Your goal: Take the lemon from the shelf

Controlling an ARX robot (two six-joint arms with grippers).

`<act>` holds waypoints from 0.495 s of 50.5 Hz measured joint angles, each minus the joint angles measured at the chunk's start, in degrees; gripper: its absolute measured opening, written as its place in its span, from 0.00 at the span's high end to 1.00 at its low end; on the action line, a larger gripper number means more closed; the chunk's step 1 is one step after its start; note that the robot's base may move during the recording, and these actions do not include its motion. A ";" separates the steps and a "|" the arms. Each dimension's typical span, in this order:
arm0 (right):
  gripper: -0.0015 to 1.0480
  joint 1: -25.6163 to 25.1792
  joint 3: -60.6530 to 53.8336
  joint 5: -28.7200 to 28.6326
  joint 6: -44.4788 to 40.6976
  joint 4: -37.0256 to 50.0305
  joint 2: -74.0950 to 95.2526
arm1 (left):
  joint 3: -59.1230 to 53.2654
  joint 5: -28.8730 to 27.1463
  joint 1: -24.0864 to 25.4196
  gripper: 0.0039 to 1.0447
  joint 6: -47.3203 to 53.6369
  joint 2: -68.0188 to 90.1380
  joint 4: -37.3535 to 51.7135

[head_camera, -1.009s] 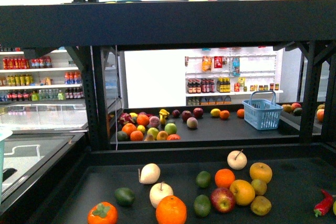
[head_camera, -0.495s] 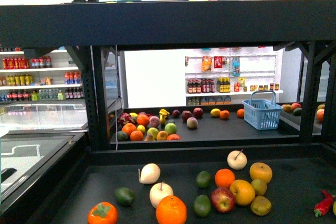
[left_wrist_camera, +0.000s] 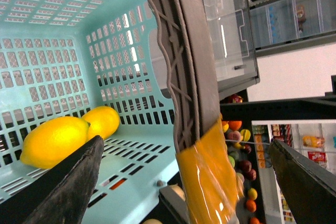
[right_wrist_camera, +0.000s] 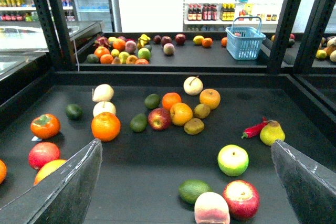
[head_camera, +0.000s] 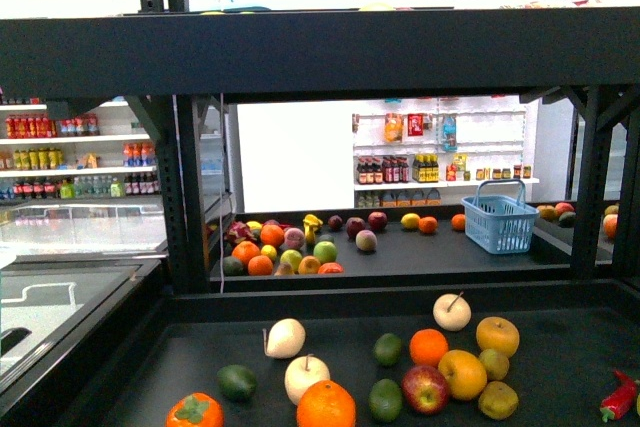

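Left gripper (left_wrist_camera: 185, 141): my fingers (left_wrist_camera: 63, 182) stand wide. The basket's grey handle (left_wrist_camera: 184, 66), wrapped in yellow tape lower down, runs through the gap. I see neither finger pressing on it. Both handle ends are cut off by the frame.

Beyond the handle is the teal basket (left_wrist_camera: 63, 61), with only part of its slotted wall and floor in view. Two lemons (left_wrist_camera: 52, 140) lie on its floor. The nearer one lies on its side, long axis flat along the floor, one end against the second lemon (left_wrist_camera: 104, 120), which it partly hides.

Right gripper (right_wrist_camera: 185, 142): fingers (right_wrist_camera: 68, 187) wide, nothing between them, hanging over the near tier of the shelf (right_wrist_camera: 157, 182).

Front view: neither arm shows. Shelf (head_camera: 320, 47) has loose fruit on its near tier and more on the far tier, beside a blue basket (head_camera: 500, 219). A yellow fruit (head_camera: 410, 219) sits on the far tier near the blue basket, too small to tell whether it is a lemon. The orange and the persimmon at the near edge are cut off by the frame.

Against a second ago: the teal sliver at the far left of the front view is gone. The whole scene sits a little lower in frame, and the fruit keeps its arrangement.
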 joint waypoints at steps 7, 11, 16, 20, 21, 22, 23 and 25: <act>0.07 0.00 0.00 0.00 0.00 0.00 0.00 | -3.19 -0.55 -1.25 0.07 6.73 -7.32 -4.50; 0.07 0.00 0.00 -0.02 0.00 0.00 0.00 | -5.75 -0.66 -2.93 0.07 12.81 -12.22 -4.76; 0.07 0.00 0.00 0.00 0.00 0.00 0.00 | -9.16 -0.44 -6.16 0.07 21.92 -18.82 -4.83; 0.07 0.00 0.00 0.00 0.00 0.00 0.00 | -12.70 -1.01 -9.05 0.07 29.88 -24.24 -3.43; 0.07 0.00 0.00 0.00 0.00 0.00 0.00 | -13.55 -1.16 -9.75 0.07 31.32 -25.55 -3.30; 0.07 0.00 0.00 0.00 0.00 0.00 0.00 | -14.53 -1.22 -10.54 0.07 33.79 -26.86 -3.02; 0.07 0.00 0.00 0.00 0.00 0.00 0.00 | -15.56 -1.22 -11.26 0.07 35.67 -28.11 -2.62; 0.07 0.00 0.00 0.02 0.00 0.00 0.00 | -17.53 -1.33 -12.52 0.07 38.77 -30.56 -2.32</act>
